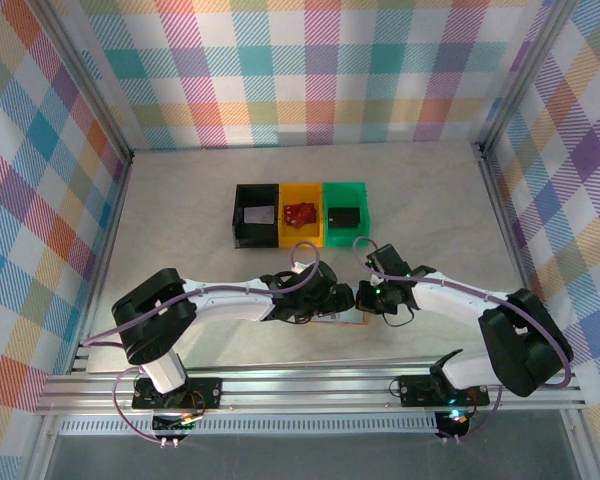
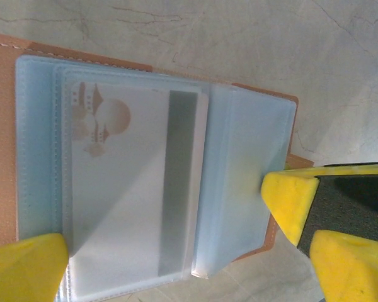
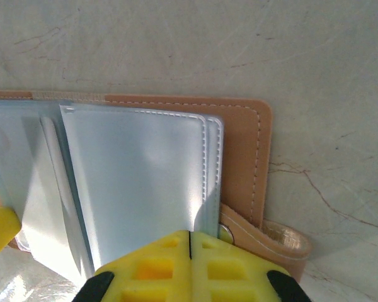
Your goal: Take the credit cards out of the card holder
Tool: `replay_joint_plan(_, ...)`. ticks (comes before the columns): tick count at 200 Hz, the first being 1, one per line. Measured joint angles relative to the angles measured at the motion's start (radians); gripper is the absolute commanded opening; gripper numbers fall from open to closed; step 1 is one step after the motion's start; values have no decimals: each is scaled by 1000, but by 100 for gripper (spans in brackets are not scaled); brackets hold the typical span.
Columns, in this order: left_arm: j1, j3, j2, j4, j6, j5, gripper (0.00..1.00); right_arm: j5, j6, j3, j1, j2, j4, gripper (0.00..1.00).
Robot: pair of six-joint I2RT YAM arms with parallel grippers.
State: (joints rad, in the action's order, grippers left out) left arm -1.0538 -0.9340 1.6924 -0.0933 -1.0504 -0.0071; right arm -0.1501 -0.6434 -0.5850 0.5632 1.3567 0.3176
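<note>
From above, the two arms reach in over the pale marbled table [image 1: 180,230] and meet near its middle, the left gripper [image 1: 330,298] and the right gripper [image 1: 373,297] almost nose to nose. Just a sliver of the tan card holder [image 1: 348,318] peeks out beneath them, on the table and well short of the row of bins. Behind sit the black bin [image 1: 257,215], the yellow bin [image 1: 301,213] with something red in it, and the green bin [image 1: 347,210] with a small dark item. Down at the left wrist, the card holder [image 2: 0,126] lies spread open on the table, its pale blue plastic sleeves [image 2: 239,176] fanned out. One credit card [image 2: 138,189], silvery with a dark stripe and a faint brown print, is tucked inside a sleeve. The left gripper [image 2: 186,251] is spread wide over it, its yellow fingers [image 2: 25,267] at the lower corners, pinching nothing. What looks to be the right gripper [image 2: 290,198] touches the sleeve's right edge. At the right wrist, the card holder [image 3: 239,157] shows its stitched border, blue sleeves [image 3: 138,182] and snap tab [image 3: 277,242]. The right gripper [image 3: 189,242] is pressed together at the sleeves' near edge beside the snap. I cannot tell whether a thin leaf is caught in it.
</note>
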Motion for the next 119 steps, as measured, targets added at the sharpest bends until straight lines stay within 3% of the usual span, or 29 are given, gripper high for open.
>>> replay_joint_plan(119, -11, -8, 0, -14, 43, -18, 97, 0, 4, 0, 0, 0, 1, 0)
